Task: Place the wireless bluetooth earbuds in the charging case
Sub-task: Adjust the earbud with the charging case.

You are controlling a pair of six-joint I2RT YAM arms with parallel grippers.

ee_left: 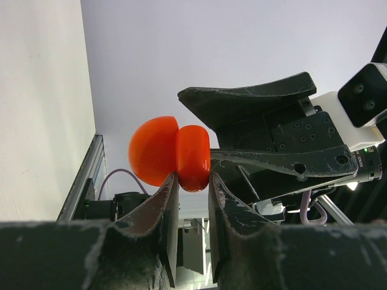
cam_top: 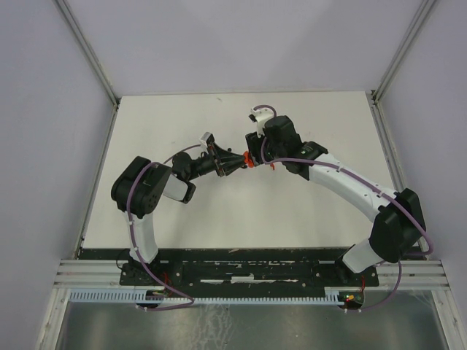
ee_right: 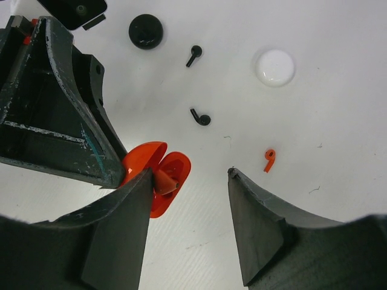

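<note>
My left gripper (ee_left: 192, 181) is shut on the open red charging case (ee_left: 192, 156) and holds it above the table; it also shows in the top view (cam_top: 241, 162). My right gripper (ee_right: 187, 175) is open, just above the case (ee_right: 158, 175), its left finger beside it. One red earbud (ee_right: 165, 180) sits in the open case with its stem sticking out. A second red earbud (ee_right: 269, 159) lies on the table to the right of the right finger. In the top view the right gripper (cam_top: 256, 153) meets the case (cam_top: 249, 161) at mid-table.
Two black earbuds (ee_right: 193, 55) (ee_right: 201, 118) lie on the white table beyond the case. A round black case (ee_right: 146, 31) and a round white case (ee_right: 274, 66) lie farther back. Grey walls close the table on three sides.
</note>
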